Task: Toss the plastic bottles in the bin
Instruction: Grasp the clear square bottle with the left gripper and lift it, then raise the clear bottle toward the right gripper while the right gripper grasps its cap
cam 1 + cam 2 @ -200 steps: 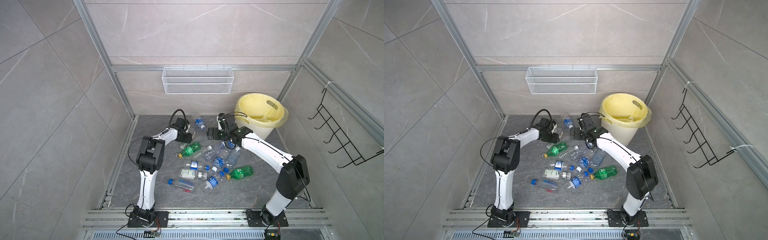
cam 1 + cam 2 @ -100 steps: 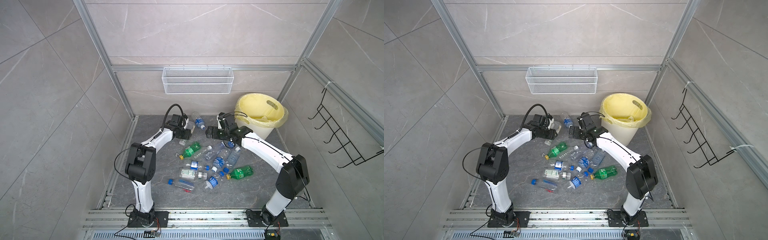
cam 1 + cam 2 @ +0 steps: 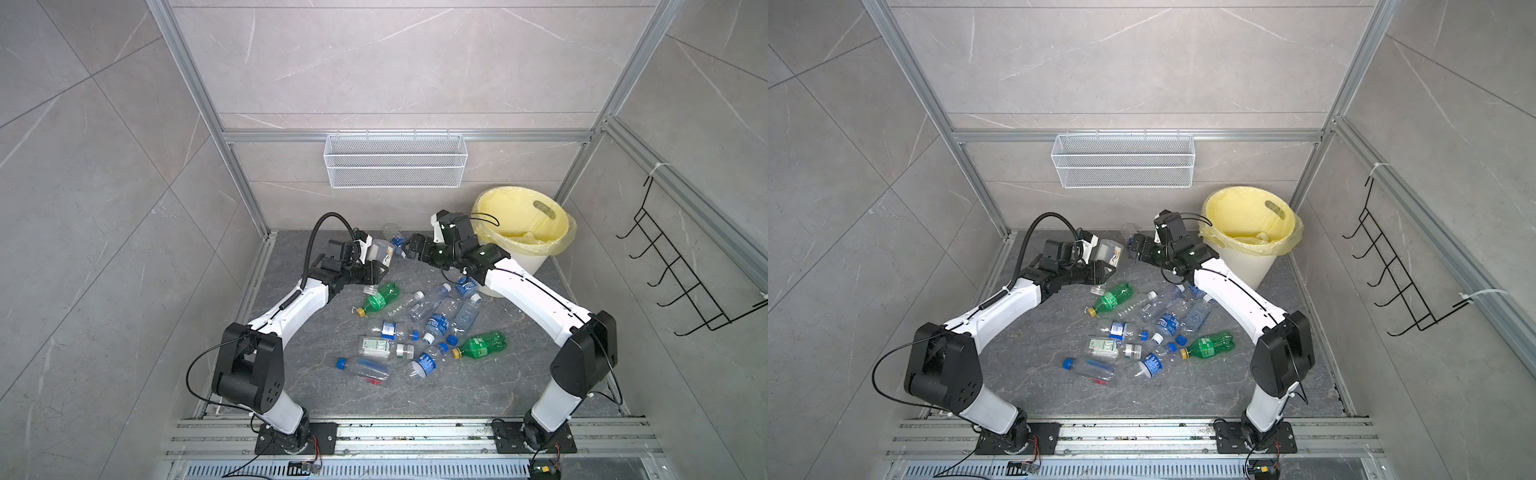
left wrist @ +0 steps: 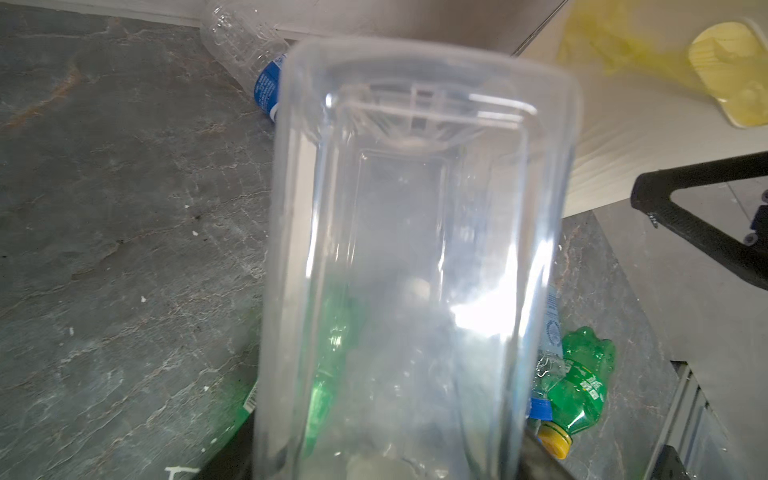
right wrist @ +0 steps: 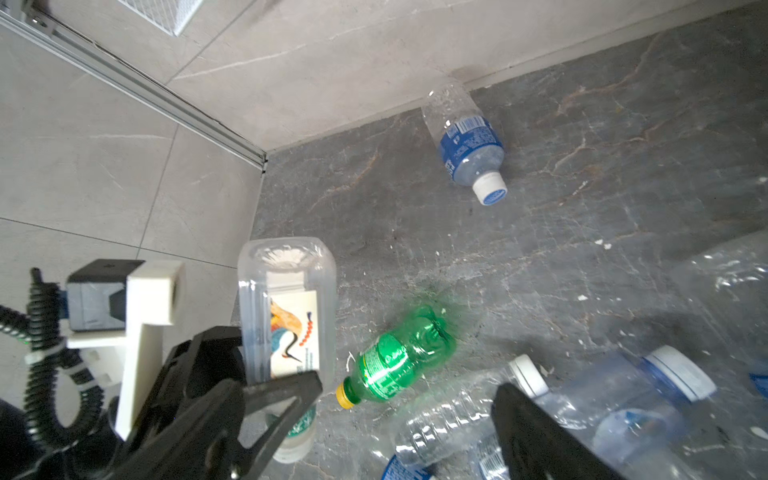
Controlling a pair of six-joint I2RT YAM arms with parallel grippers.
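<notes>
My left gripper (image 3: 374,269) is shut on a clear square plastic bottle (image 3: 380,251) with a bird label, held off the floor near the back wall; the same bottle (image 4: 415,249) fills the left wrist view. My right gripper (image 3: 411,245) stands open just right of it, and a truss finger (image 5: 274,395) overlaps the held bottle (image 5: 286,307). The bin (image 3: 528,266), cream with a yellow bag, stands at the back right in both top views. Several bottles lie mid-floor, including a green one (image 3: 380,299) and another green one (image 3: 482,345). A blue-labelled bottle (image 5: 469,141) lies by the back wall.
A white wire mesh basket (image 3: 395,162) hangs on the back wall above the floor. A black wire rack (image 3: 681,266) hangs on the right wall. Aluminium frame posts stand at both back corners. Both arm bases sit on the front rail.
The left arm's elbow has swung out toward the front left while its gripper stays at the back with the bottle. The right gripper has risen a little and turned.
</notes>
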